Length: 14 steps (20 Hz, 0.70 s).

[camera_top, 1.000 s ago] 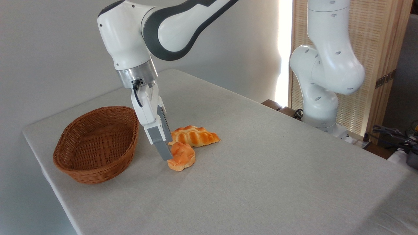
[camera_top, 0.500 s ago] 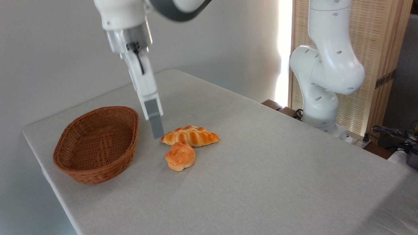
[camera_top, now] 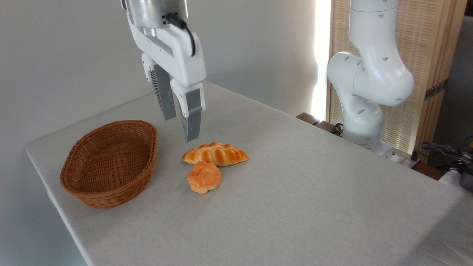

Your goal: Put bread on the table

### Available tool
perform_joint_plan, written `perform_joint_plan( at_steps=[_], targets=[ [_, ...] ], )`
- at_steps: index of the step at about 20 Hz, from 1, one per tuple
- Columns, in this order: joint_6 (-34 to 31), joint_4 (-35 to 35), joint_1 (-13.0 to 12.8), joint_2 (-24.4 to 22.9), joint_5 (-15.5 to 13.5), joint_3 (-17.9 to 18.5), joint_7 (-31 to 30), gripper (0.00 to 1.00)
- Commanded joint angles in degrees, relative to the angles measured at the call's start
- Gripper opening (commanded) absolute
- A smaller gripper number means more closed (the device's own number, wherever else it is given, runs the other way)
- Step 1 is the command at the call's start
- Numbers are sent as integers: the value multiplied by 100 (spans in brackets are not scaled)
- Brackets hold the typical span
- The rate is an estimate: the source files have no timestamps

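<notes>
- The small, lumpy orange-yellow bread bun (camera_top: 204, 177) lies on the large bench (camera_top: 295, 192) with its light grey cloth-like top.
- Just behind it, seemingly touching, lies a braided golden-brown loaf (camera_top: 215, 153) with pointed ends.
- A brown oval wicker basket (camera_top: 110, 161) sits to the left, apart from both.
- The white gripper (camera_top: 181, 127) hangs above the bench, its grey ribbed fingers (camera_top: 192, 120) apart and holding nothing.
- Nothing blocks the bun.
</notes>
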Motion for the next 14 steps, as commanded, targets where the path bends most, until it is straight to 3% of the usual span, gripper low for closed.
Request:
perform_joint_plan(
  at_steps=[1, 8, 14],
  targets=[
    [-159, 155, 452, -173, -158, -307, -162, 100],
    [-132, 111, 470, -183, -79, -289, -162, 100],
    [-194, 85, 470, -183, 351, -527, -162, 100]
  ],
)
